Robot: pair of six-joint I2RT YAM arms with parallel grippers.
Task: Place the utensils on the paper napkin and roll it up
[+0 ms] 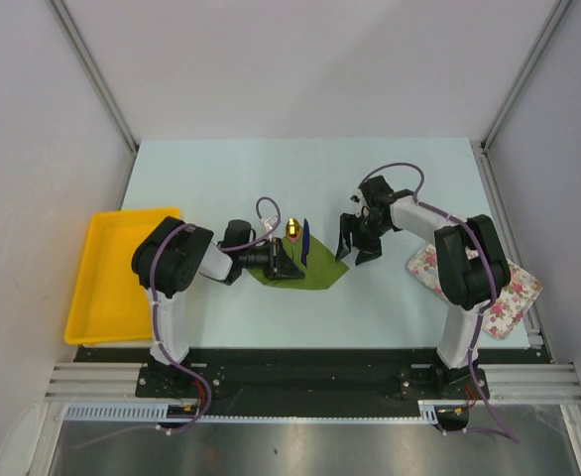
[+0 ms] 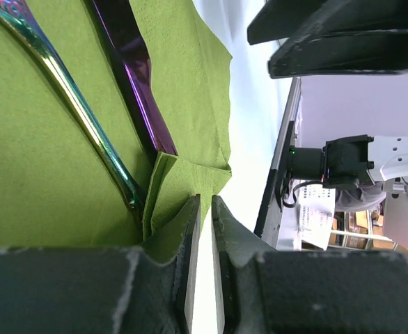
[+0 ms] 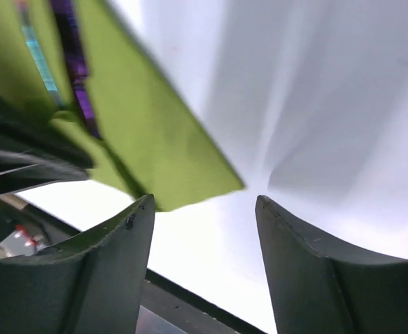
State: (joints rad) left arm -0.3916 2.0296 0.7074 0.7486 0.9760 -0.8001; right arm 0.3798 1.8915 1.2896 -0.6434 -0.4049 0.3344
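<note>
left gripper (image 2: 205,205): down low at the near edge of the paper napkin (image 1: 320,270), by the handle ends, fingers drawn almost together, only a sliver of pale table (image 1: 221,178) showing in the gap. a small folded-over flap of the green edge touches the tip of one finger (image 2: 190,226). cannot tell whether any paper is actually pinched. right gripper (image 3: 204,202): spread wide, holding nothing, hovering just off the right corner. that corner points toward the gap between its fingers without touching them.

the napkin lies mid-table, set as a diamond. the utensils (image 2: 85,118) lie side by side on it: a rainbow-sheen handle beside a dark purple one (image 2: 136,76). from overhead the heads appear to poke past the sheet's far edge.

handling, my guess: the sheet is thin, limp and light. it creases or tears easily and slides on the smooth top. best taken at a corner with a shallow, low pinch. the cutlery is stiff, slick and heavier than the paper. it should pin the sheet down but may skid or roll inside the wrap. rolling from the corner by the handles looks sensible, with the other gripper steadying the far corner.
</note>
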